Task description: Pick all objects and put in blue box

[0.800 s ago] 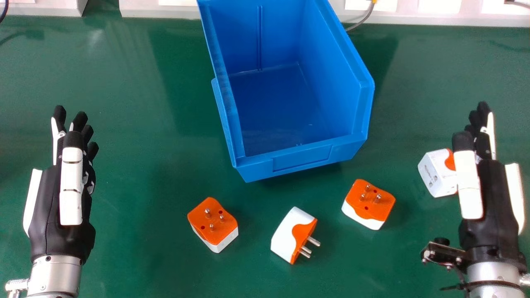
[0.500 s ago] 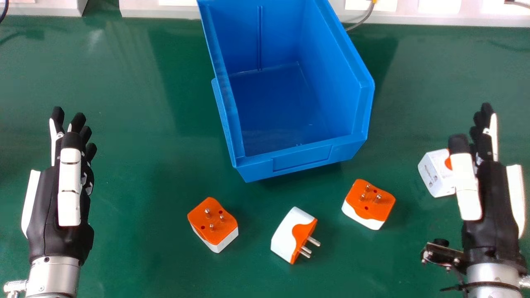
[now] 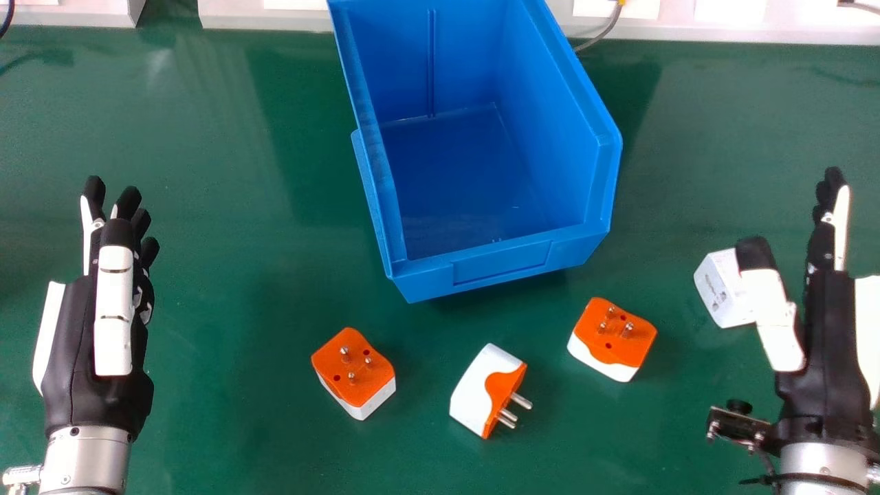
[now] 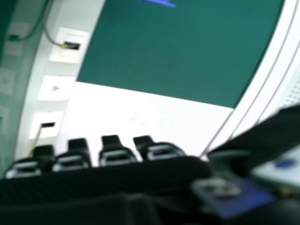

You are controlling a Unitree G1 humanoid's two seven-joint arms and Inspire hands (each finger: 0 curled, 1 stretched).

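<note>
Across the counter (image 3: 240, 172), the blue box (image 3: 502, 265) is standing by the far edge, its long axis running from there toward us. We are keeping the left hand (image 3: 82, 357) and right hand (image 3: 828, 330) empty, fingers straight. Nearer us, the left plug (image 3: 352, 368) and right plug (image 3: 615, 333) are pointing pins up; the middle plug (image 3: 474, 395) is aiming its pins rightward, its pin face slanting lengthwise. The white plug (image 3: 718, 289) is sitting partly behind the right thumb. We are expecting light, stiff, slightly slippery plastic, and favouring opposite side walls, clear of pins.
</note>
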